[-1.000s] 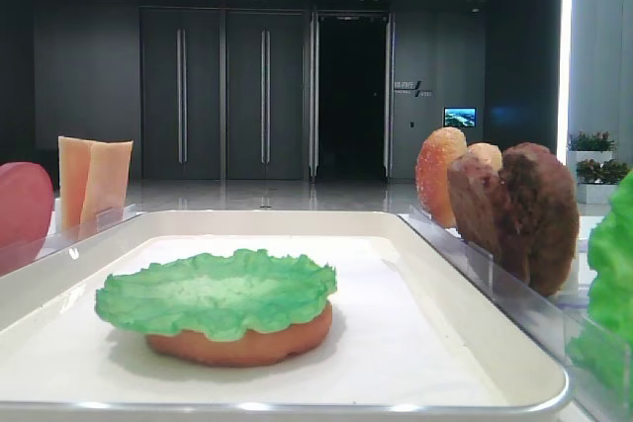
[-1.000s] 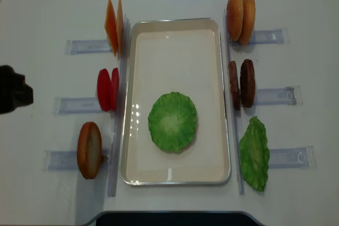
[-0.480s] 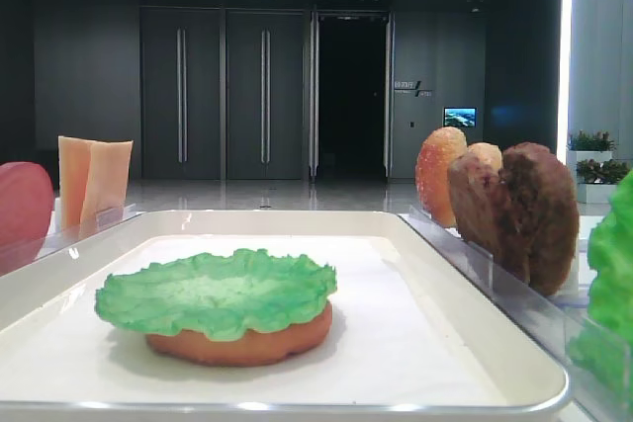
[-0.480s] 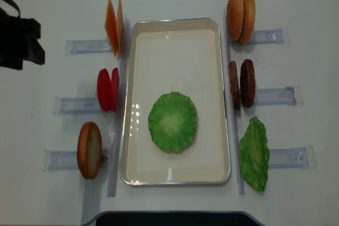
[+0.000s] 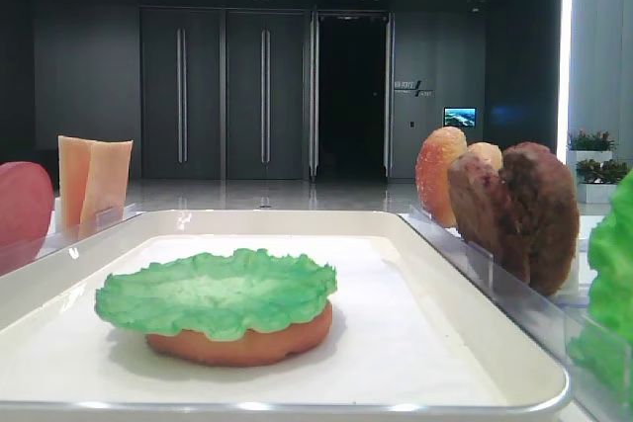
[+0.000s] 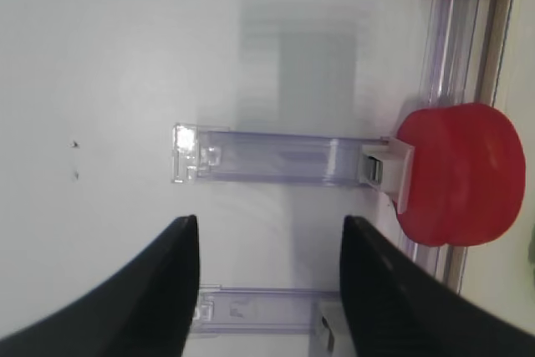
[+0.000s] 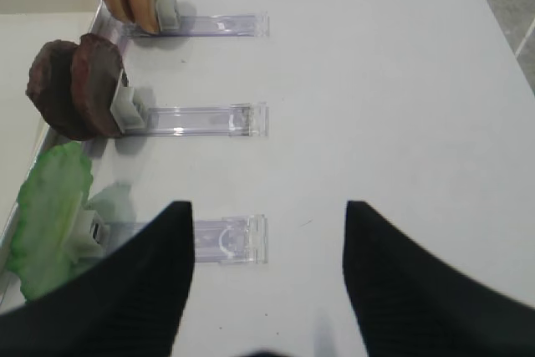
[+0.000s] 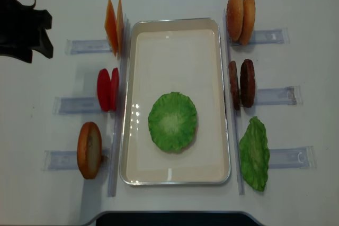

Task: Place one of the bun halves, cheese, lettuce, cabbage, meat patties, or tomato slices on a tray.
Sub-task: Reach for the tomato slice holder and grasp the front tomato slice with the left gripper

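Red tomato slices (image 6: pixel 456 175) are seen on edge, right of the wide-open, empty left claw (image 6: pixel 267 290); the right claw (image 7: pixel 266 277) gapes empty too.

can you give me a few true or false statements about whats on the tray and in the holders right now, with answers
1. A bright green ruffled lettuce leaf lies on an orange-tan flat bun half inside the large white rectangular tray. True.
2. Two thick dark-brown meat patties lie flat on the tray. False: they stand on edge in a clear plastic holder to the right of the tray.
3. The round red tomato slices stand upright to the left of the tray. True.
4. The thin pale-orange cheese slices top the lettuce. False: they stand outside the tray, at its far left corner.
5. The left gripper is shut on a tomato slice. False: its jaws are open and hold nothing.
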`<state>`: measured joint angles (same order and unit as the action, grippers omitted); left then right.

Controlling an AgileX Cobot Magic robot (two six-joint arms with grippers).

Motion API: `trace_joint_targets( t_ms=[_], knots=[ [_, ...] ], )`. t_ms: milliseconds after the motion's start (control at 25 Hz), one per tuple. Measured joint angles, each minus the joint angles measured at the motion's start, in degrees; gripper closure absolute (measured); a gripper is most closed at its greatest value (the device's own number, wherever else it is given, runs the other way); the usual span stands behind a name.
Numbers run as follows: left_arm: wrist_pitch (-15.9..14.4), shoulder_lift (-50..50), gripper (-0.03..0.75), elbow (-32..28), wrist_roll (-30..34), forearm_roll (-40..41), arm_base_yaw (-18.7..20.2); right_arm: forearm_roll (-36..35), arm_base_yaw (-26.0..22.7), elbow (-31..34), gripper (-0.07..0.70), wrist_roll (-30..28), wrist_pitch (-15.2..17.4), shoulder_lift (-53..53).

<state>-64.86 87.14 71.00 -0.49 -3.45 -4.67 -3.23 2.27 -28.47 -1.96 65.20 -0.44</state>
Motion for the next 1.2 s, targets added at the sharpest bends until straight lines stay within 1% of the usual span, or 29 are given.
trace_joint_targets(
  t_ms=[160,400,520,680,1040,1200],
  knots=[
    [0.0,2.7,0.303,1.7,0.5,0.1,0.0,0.0,0.0,0.0,0.222,0.0,0.0,0.0],
    [0.0,5.5,0.303,2.0,0.5,0.5,0.1,0.0,0.0,0.0,0.222,0.0,0.0,0.0],
    [0.0,5.5,0.303,2.1,0.1,1.3,1.4,0.0,0.0,0.0,0.222,0.0,0.0,0.0],
    [0.0,5.5,0.303,2.1,-1.5,2.3,5.2,0.0,0.0,0.0,0.222,0.0,0.0,0.0],
    [0.0,5.6,0.303,2.1,-9.1,3.0,15.5,0.0,0.0,0.0,0.222,0.0,0.0,0.0],
    [0.0,5.6,0.303,2.1,-11.7,3.0,19.4,0.0,0.0,0.0,0.222,0.0,0.0,0.0]
  ],
)
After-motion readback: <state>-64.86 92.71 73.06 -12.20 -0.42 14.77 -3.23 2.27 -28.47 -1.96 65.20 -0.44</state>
